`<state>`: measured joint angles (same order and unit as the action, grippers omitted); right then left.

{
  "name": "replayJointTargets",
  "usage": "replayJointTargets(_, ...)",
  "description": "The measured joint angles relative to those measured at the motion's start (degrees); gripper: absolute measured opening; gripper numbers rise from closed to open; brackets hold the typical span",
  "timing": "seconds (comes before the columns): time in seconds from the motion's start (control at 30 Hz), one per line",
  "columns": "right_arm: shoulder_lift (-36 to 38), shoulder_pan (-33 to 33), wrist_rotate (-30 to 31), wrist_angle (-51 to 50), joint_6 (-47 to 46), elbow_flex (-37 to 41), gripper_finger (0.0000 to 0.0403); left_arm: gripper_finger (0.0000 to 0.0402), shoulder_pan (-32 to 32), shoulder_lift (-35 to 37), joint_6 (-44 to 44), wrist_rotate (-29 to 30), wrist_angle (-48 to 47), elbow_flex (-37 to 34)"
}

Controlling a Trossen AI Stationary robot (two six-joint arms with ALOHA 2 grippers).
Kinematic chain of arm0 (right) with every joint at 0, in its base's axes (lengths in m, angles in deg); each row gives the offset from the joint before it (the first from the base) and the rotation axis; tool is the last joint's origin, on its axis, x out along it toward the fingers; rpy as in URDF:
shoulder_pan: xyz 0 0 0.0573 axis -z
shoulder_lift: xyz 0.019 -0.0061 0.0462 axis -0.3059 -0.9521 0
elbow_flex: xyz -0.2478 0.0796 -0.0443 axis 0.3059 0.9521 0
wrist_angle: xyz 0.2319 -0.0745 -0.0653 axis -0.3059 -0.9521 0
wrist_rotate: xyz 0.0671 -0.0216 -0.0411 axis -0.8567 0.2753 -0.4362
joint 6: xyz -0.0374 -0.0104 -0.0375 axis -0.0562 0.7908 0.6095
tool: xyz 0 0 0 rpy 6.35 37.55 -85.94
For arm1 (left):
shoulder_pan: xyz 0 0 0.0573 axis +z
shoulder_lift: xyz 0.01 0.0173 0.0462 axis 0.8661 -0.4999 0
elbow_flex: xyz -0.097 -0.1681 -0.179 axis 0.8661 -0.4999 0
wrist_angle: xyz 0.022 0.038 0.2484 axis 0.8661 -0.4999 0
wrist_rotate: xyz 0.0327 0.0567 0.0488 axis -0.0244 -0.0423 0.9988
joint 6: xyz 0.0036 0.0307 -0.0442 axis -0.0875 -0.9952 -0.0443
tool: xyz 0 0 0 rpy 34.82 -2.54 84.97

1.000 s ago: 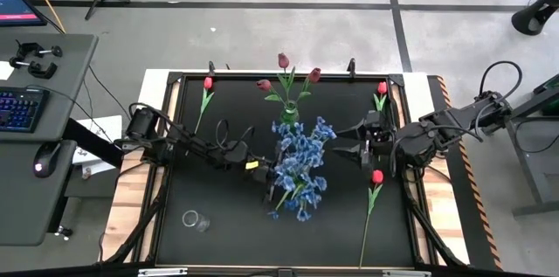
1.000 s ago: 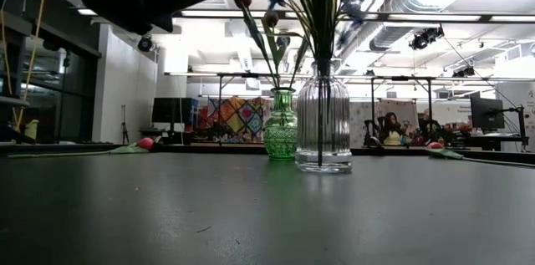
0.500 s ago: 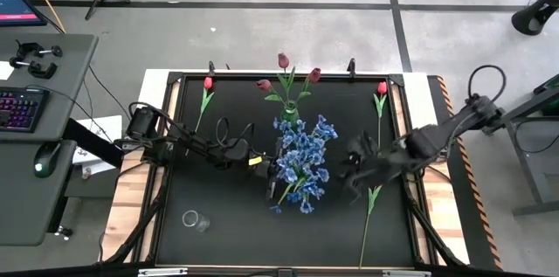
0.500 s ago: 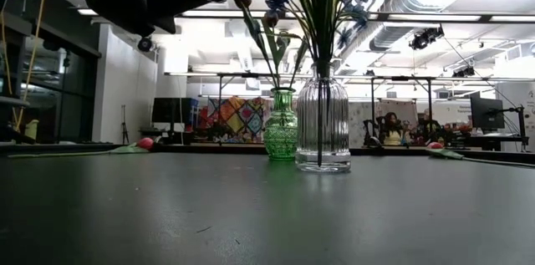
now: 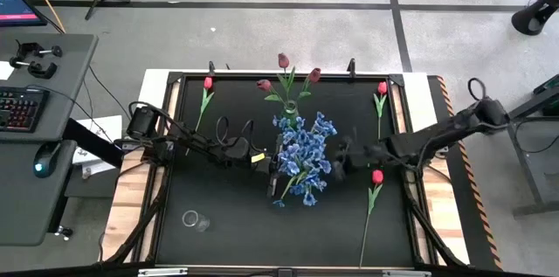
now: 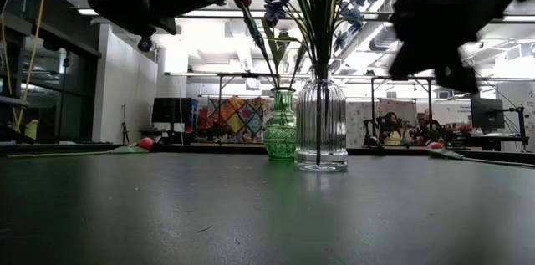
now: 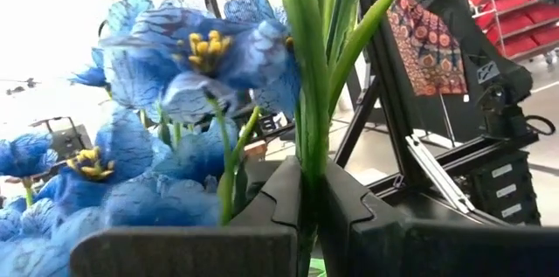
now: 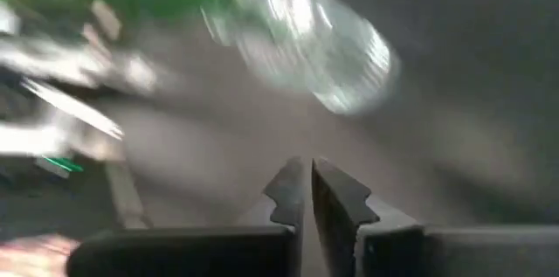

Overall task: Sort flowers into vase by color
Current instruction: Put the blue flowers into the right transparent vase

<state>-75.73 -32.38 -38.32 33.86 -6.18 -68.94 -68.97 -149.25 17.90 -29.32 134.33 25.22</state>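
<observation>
- L gripper: jaws clamped on the green stems of the blue flowers. Bunch held upright, stems running down into the clear ribbed vase near mid surface. I read this as steadying the bunch so it stands in the neck.
- R gripper: jaws closed, nothing between them. In high view it sits just beside the blue bunch, on the R side, arm stretched in from the R edge. R wrist view shows the glass vase ahead, too smeared for more.
- Green vase, behind the clear one, carries the dark pink-maroon tulips. One colour per vase, so sorting looks partly done.
- Red tulips lying loose on the black surface: one at far L, one at far R, one near R with long stem trailing to the front edge.
- Small clear glass near front L, holding nothing. Prob. the home for reds, can't confirm.
- Judgement: blues nearly settled; reds not yet placed. Risk: R arm so near the bunch could knock the vase.
</observation>
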Motion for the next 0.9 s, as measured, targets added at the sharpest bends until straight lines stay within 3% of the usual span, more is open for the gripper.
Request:
replayJointTargets(0.1,-3.3,5.2,0.4,18.8,0.0,6.2,0.0008,0.0,0.2,0.0,0.5,0.7,0.0,0.0)
replayJointTargets(0.2,-7.2,8.8,1.9,25.8,1.4,7.4,0.0005,0.0,0.3,0.0,0.6,1.9,0.1,0.0)
replayJointTargets(0.6,-20.7,14.7,-0.5,29.6,11.2,-1.1,0.0,0.0001,0.5,0.0,1.5,3.6,0.4,0.0)
replayJointTargets(0.9,-21.3,16.5,-11.5,32.2,17.4,-3.0,0.0,0.0001,0.5,0.0,1.6,3.8,1.5,0.0)
